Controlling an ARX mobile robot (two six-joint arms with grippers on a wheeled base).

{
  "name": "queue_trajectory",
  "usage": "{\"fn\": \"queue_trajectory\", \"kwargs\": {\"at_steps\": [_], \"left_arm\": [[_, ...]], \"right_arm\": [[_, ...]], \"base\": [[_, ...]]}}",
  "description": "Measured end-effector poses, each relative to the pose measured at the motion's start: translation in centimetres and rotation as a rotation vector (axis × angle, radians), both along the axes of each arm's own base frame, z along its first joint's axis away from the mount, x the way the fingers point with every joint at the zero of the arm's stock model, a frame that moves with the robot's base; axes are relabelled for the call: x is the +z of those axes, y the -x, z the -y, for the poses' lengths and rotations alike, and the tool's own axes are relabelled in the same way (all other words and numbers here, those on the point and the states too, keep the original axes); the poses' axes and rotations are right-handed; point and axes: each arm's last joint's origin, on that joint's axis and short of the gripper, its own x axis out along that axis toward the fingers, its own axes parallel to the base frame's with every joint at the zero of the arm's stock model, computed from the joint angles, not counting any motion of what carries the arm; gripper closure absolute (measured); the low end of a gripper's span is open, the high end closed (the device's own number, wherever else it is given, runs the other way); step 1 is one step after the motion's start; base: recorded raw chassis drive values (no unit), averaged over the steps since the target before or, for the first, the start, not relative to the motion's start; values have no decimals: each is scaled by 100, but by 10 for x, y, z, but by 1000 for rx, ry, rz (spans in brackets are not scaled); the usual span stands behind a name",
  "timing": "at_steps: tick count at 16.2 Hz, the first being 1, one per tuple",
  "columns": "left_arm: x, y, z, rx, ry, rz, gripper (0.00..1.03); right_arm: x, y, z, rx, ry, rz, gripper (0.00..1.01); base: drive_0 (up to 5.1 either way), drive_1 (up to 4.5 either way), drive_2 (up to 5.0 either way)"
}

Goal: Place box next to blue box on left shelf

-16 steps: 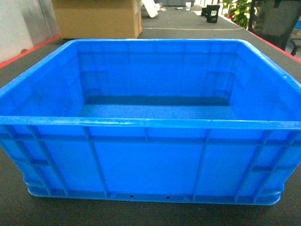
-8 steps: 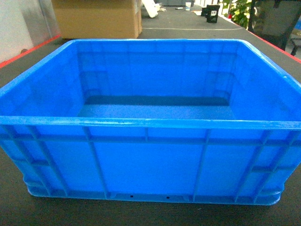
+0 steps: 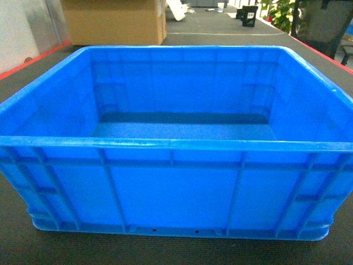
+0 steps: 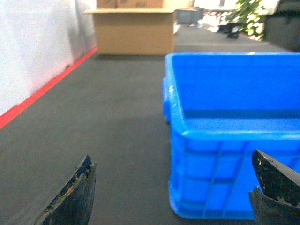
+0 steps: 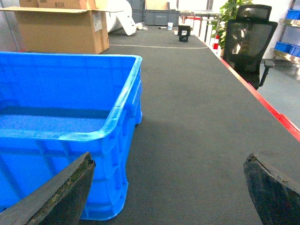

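Observation:
The box [image 3: 176, 182] is a large bright-blue ribbed crate, empty, standing on the dark floor and filling the head view. Neither gripper shows in the head view. In the left wrist view my left gripper [image 4: 171, 157] is open and low to the floor. It faces the box's [image 4: 225, 93] near left corner, with the right finger [image 4: 274, 180] in front of the ribbed wall. In the right wrist view my right gripper [image 5: 169, 156] is open beside the box's [image 5: 56, 84] near right corner, holding nothing. The left shelf and the blue box on it are out of view.
A brown cardboard carton [image 3: 116, 22] stands behind the crate. A white wall [image 4: 33, 47] with a red floor line [image 4: 47, 86] runs along the left. A black office chair [image 5: 246, 44] and another red line [image 5: 262, 93] lie to the right, a green plant [image 3: 281, 14] farther back.

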Motion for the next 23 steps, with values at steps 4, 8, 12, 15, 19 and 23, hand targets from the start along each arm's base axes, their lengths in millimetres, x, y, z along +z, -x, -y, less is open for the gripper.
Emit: {"fn": "queue_trajectory", "kwargs": {"at_steps": [4,8,12,15,19,23], "left_arm": [[-1,-3,4,206,0,-185,5],[23,-27,8,172,4,-132,5],[80,-129,4,142,0,-219,5],[68,-198,20,100,-27,-415,5],[61,-240,43,65,-38,-501,5],[37,-251,40,119,-48,-623,5]], "right_arm": [[-6,-5,-6,-229,-25,-317,3],[29,-28,-18,-160,-108,-221,3],[93,-114,-27,-36,-109,-329,3],[88,-180,-43,26,-93,-498,3],[55,-225,-52,-7,-65,-617,3],[32,-232,-56,-12,-55,-696,3]], "base": [[0,0,0],[0,0,0],[0,0,0],[0,0,0],[0,0,0],[0,0,0]]}}
